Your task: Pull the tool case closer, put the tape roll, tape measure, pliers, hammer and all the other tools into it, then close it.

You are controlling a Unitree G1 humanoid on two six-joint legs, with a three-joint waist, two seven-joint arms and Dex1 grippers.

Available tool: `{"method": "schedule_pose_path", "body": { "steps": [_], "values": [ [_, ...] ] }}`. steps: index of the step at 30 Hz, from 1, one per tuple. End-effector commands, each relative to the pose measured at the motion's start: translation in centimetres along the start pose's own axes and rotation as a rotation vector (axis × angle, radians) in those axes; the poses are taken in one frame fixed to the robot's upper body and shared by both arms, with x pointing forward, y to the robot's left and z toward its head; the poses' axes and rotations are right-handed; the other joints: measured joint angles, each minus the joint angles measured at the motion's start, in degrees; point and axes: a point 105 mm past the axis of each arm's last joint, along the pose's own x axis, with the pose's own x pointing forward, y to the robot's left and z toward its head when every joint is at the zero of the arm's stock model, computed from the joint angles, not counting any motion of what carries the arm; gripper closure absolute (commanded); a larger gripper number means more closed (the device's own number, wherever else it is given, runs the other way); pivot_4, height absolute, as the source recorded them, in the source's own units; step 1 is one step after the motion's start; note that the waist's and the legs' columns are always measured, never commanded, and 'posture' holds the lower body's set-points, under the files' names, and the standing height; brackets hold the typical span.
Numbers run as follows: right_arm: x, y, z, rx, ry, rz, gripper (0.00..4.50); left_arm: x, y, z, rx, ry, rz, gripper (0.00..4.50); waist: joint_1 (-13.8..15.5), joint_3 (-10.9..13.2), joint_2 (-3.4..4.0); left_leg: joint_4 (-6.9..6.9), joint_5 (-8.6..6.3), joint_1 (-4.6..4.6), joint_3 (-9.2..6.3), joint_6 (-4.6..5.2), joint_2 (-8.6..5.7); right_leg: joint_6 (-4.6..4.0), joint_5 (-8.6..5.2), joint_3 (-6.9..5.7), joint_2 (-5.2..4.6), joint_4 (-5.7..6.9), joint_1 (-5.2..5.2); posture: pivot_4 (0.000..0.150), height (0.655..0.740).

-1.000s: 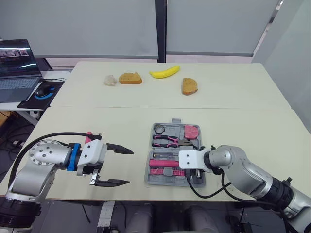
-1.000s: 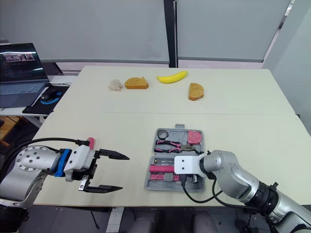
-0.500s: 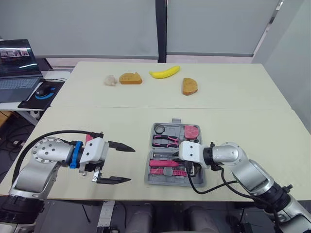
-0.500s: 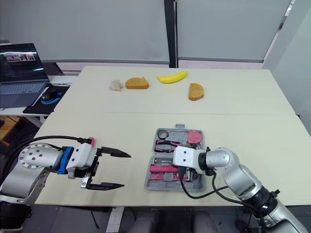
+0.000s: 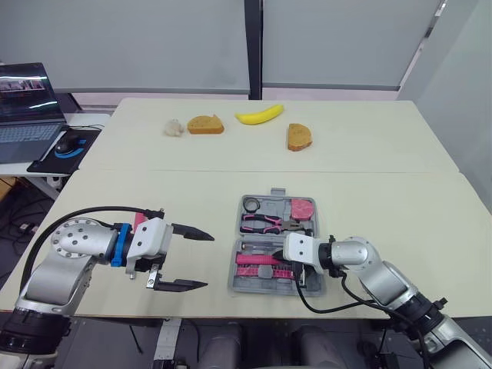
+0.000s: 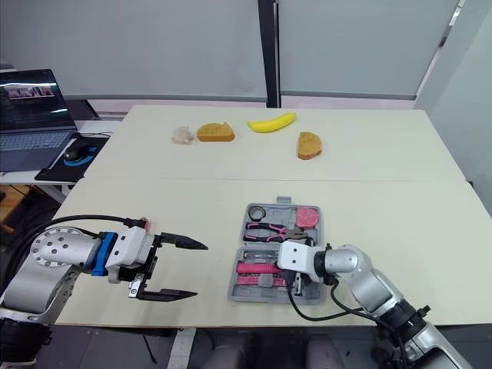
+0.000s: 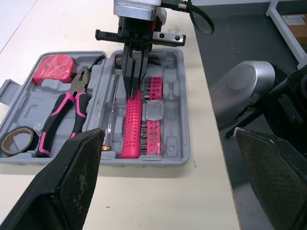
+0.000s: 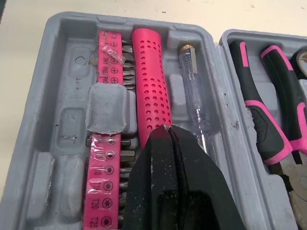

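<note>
Right wrist view: right claw clenched on nothing, tips over the hammer seated in the open tool case. Pliers, tape roll and tape measure lie in the half beside that claw. Left claw spread wide, case ahead. Judged remaining: opening.

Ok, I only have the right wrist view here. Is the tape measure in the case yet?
Observer: Yes, the tape measure sits in the far right corner of the open case.
Operator: Where's the left gripper?
Observer: The left gripper hovers open over the table, left of the case and apart from it.
Operator: Anything on the table farther out?
Observer: A banana and two bread slices lie at the far side.
</note>
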Motion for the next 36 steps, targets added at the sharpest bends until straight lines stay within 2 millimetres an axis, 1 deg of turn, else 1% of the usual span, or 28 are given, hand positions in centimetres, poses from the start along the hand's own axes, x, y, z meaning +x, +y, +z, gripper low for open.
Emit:
{"method": "schedule_pose_path", "body": {
  "steps": [1, 5, 8, 10, 13, 14, 15, 16, 17, 19, 20, 22, 25, 26, 27, 29, 31, 32, 34, 35, 36],
  "values": [
    [0.3, 1.8, -3.6, 0.019, 0.121, 0.050, 4.49, 0.0, 0.1, 0.3, 0.022, 0.002, -0.003, 0.00, 0.00, -0.10, -0.02, 0.00, 0.00, 0.03, 0.00, 0.00, 0.00, 0.00, 0.00, 0.00, 0.00, 0.00, 0.02, 0.150, 0.7400],
    [0.4, 2.8, -5.1, 0.035, 0.146, 0.065, 4.49, 0.0, 0.0, 0.3, 0.020, 0.005, 0.001, 0.00, 0.01, -0.23, -0.06, 0.00, 0.00, 0.11, 0.00, 0.00, 0.00, 0.00, 0.00, 0.01, 0.00, -0.02, 0.13, 0.150, 0.7400],
    [0.4, 2.8, -5.0, 0.051, 0.127, 0.061, 4.49, -0.1, 0.1, 0.3, 0.018, 0.006, 0.005, 0.00, 0.06, -0.30, -0.08, -0.02, -0.01, 0.28, 0.00, 0.00, 0.00, 0.00, 0.00, 0.02, 0.00, -0.03, 0.29, 0.150, 0.7400],
    [0.4, 2.4, -4.0, 0.046, 0.077, 0.043, 4.49, -0.1, 0.1, 0.3, 0.015, 0.003, 0.008, 0.00, 0.06, -0.32, -0.09, -0.02, -0.01, 0.31, 0.00, 0.00, 0.00, 0.00, 0.00, 0.02, 0.00, -0.03, 0.31, 0.150, 0.7400],
    [-0.3, 0.8, -1.0, 0.041, -0.047, -0.004, 4.49, -0.3, 0.3, 0.7, -0.009, -0.023, 0.034, 0.00, 0.09, -0.30, -0.07, -0.02, -0.01, 0.31, 0.00, 0.00, -0.01, 0.00, -0.01, 0.03, 0.00, -0.03, 0.31, 0.150, 0.7400],
    [-0.6, 0.4, -0.4, 0.036, -0.068, -0.015, 4.49, -0.3, 0.4, 0.7, -0.013, -0.027, 0.038, 0.00, 0.09, -0.28, -0.06, -0.02, -0.01, 0.30, 0.01, 0.00, -0.02, 0.00, -0.01, 0.05, 0.00, -0.03, 0.30, 0.150, 0.7400],
    [-1.2, -0.1, 0.4, 0.029, -0.091, -0.023, 4.49, -0.4, 0.5, 0.8, -0.019, -0.028, 0.047, 0.00, 0.08, -0.26, -0.05, -0.02, -0.01, 0.30, 0.01, 0.00, -0.02, 0.00, -0.01, 0.06, -0.01, -0.03, 0.29, 0.150, 0.7400],
    [-2.5, -1.0, 1.4, 0.032, -0.120, -0.048, 4.49, -0.7, 0.7, 0.7, -0.038, -0.024, 0.061, 0.00, 0.10, -0.22, -0.01, -0.02, -0.01, 0.30, 0.01, 0.00, -0.02, 0.00, 0.00, 0.05, -0.01, -0.03, 0.28, 0.150, 0.7400],
    [-3.4, -1.6, 2.1, 0.035, -0.139, -0.061, 4.49, -1.0, 0.8, 0.6, -0.051, -0.022, 0.071, 0.00, 0.10, -0.19, 0.02, -0.02, -0.01, 0.26, 0.01, 0.00, -0.02, 0.00, -0.01, 0.05, -0.01, -0.03, 0.24, 0.150, 0.7400],
    [-5.5, -2.4, 2.9, 0.055, -0.156, -0.082, 4.09, -1.6, 1.1, 0.4, -0.089, -0.013, 0.097, 0.00, 0.08, -0.18, 0.02, -0.02, -0.01, 0.18, -0.01, 0.00, -0.02, 0.00, 0.00, 0.05, -0.01, -0.02, 0.17, 0.150, 0.7400],
    [-6.5, -2.6, 3.0, 0.062, -0.151, -0.084, 3.95, -2.0, 1.3, 0.4, -0.104, -0.013, 0.116, 0.00, 0.09, -0.18, 0.01, -0.01, -0.01, 0.17, -0.01, 0.00, -0.02, 0.00, -0.01, 0.04, -0.01, -0.02, 0.16, 0.150, 0.7400],
    [-8.2, -2.9, 2.8, 0.076, -0.131, -0.095, 3.49, -2.7, 1.8, 0.3, -0.134, -0.010, 0.160, 0.00, 0.11, -0.18, 0.01, -0.03, -0.01, 0.16, -0.02, 0.01, -0.01, 0.00, -0.01, 0.02, -0.01, -0.04, 0.16, 0.150, 0.7400],
    [-13.1, -3.7, 1.0, 0.113, -0.038, -0.147, 2.75, -6.2, 3.4, -0.5, -0.204, 0.014, 0.337, 0.00, 0.27, -0.15, 0.01, -0.03, -0.02, 0.08, -0.03, 0.01, -0.01, 0.00, -0.01, -0.02, -0.03, -0.08, 0.13, 0.150, 0.7400],
    [-14.2, -3.8, 0.7, 0.125, -0.020, -0.157, 2.59, -7.1, 3.6, -0.7, -0.219, 0.021, 0.375, 0.00, 0.30, -0.13, 0.00, -0.02, -0.02, 0.04, -0.03, 0.01, -0.02, 0.00, -0.01, -0.03, -0.04, -0.08, 0.09, 0.150, 0.7400],
    [-15.4, -4.0, 0.3, 0.145, -0.003, -0.179, 2.33, -8.3, 3.7, -1.1, -0.249, 0.040, 0.416, 0.00, 0.29, -0.12, 0.00, -0.01, -0.02, -0.06, -0.02, 0.02, -0.02, 0.00, -0.01, -0.03, -0.04, -0.08, 0.02, 0.150, 0.7400],
    [-17.3, -4.4, 0.0, 0.172, 0.019, -0.213, 1.85, -10.2, 3.6, -1.7, -0.289, 0.072, 0.473, 0.00, 0.06, -0.12, 0.00, -0.02, -0.02, -0.05, -0.01, 0.02, -0.01, 0.01, -0.01, -0.03, -0.05, -0.08, 0.02, 0.150, 0.7400],
    [-18.7, -4.7, -0.3, 0.189, 0.035, -0.251, 1.27, -11.8, 3.4, -2.2, -0.316, 0.111, 0.519, 0.00, -0.07, -0.12, 0.00, -0.06, -0.02, -0.05, 0.03, 0.02, 0.03, 0.00, -0.01, 0.00, -0.05, -0.06, 0.08, 0.150, 0.7400],
    [-20.2, -4.9, -0.6, 0.214, 0.052, -0.284, 1.05, -14.1, 3.3, -2.4, -0.344, 0.142, 0.587, 0.00, -0.09, -0.12, 0.00, -0.07, -0.02, -0.05, 0.04, 0.02, 0.04, -0.01, -0.02, 0.00, -0.05, -0.05, 0.08, 0.150, 0.7400],
    [-22.5, -4.8, -1.4, 0.260, 0.087, -0.324, 0.39, -17.9, 2.7, -2.5, -0.400, 0.184, 0.693, 0.00, -0.08, -0.08, -0.02, -0.10, -0.02, -0.13, 0.04, 0.02, 0.06, -0.04, -0.03, -0.02, -0.04, -0.03, 0.06, 0.150, 0.7400],
    [-23.1, -4.7, -1.6, 0.270, 0.099, -0.329, 0.15, -18.9, 2.4, -2.5, -0.417, 0.193, 0.718, 0.00, -0.08, -0.07, -0.04, -0.12, -0.02, -0.15, 0.04, 0.02, 0.06, -0.05, -0.04, -0.01, -0.04, -0.04, 0.04, 0.150, 0.7400],
    [-23.5, -4.7, -1.8, 0.277, 0.104, -0.338, 0.07, -19.7, 2.0, -2.9, -0.441, 0.209, 0.734, 0.00, -0.08, -0.07, -0.04, -0.12, -0.02, -0.15, 0.07, 0.02, 0.06, -0.06, -0.05, -0.01, -0.04, -0.06, 0.02, 0.150, 0.7400]
  ]
}}
